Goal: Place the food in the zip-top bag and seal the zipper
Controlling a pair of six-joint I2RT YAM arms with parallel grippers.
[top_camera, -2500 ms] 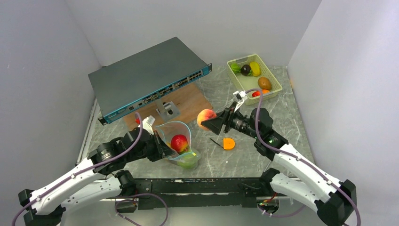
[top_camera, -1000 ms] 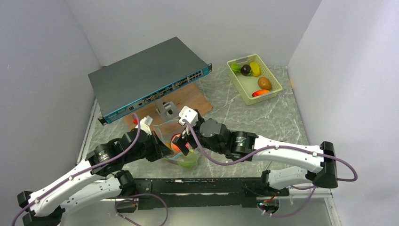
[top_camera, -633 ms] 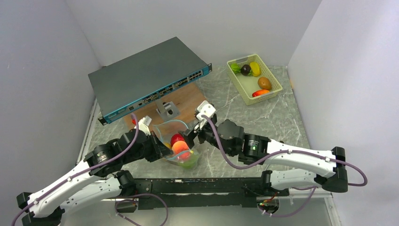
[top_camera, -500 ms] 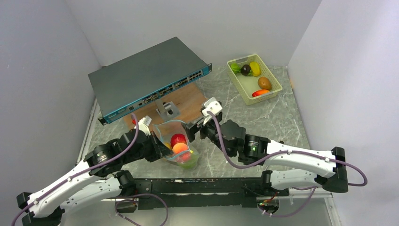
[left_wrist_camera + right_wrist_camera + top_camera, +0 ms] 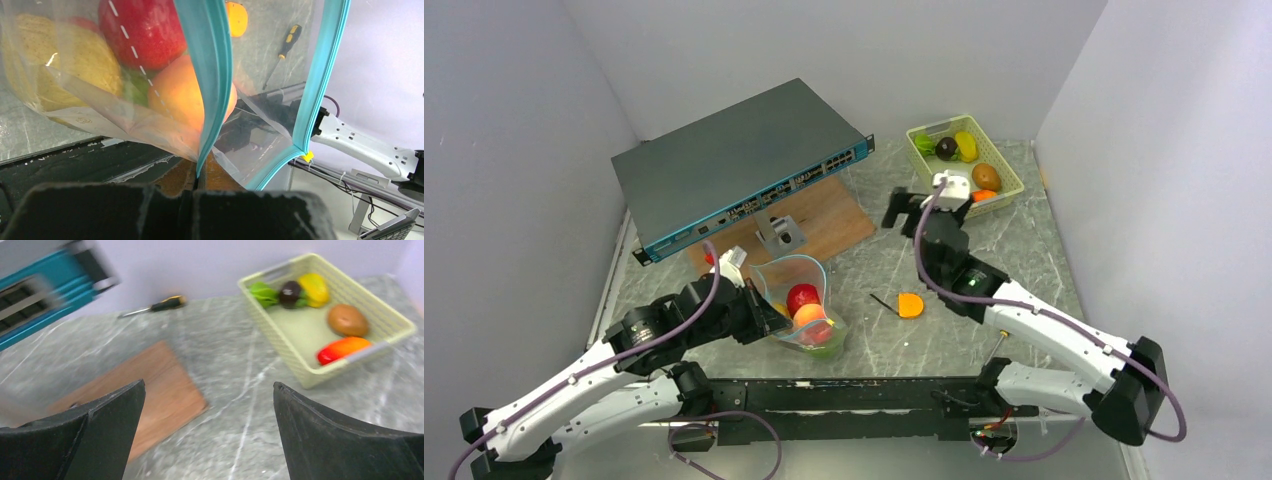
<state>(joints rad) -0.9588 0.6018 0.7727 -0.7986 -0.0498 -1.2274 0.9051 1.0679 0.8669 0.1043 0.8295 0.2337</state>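
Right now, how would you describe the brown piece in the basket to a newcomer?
Look to the pale green lattice basket at the far right corner of the table. Partway along it lies a brown oval piece, between the yellow one at the far end and the red-orange one at the near end; it alone is brown.

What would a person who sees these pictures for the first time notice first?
The clear zip-top bag, at the front left, stands open with a red apple and a peach inside, its teal edge pinched by the left end effector. The right end effector hangs open and empty near the green basket at the far right.
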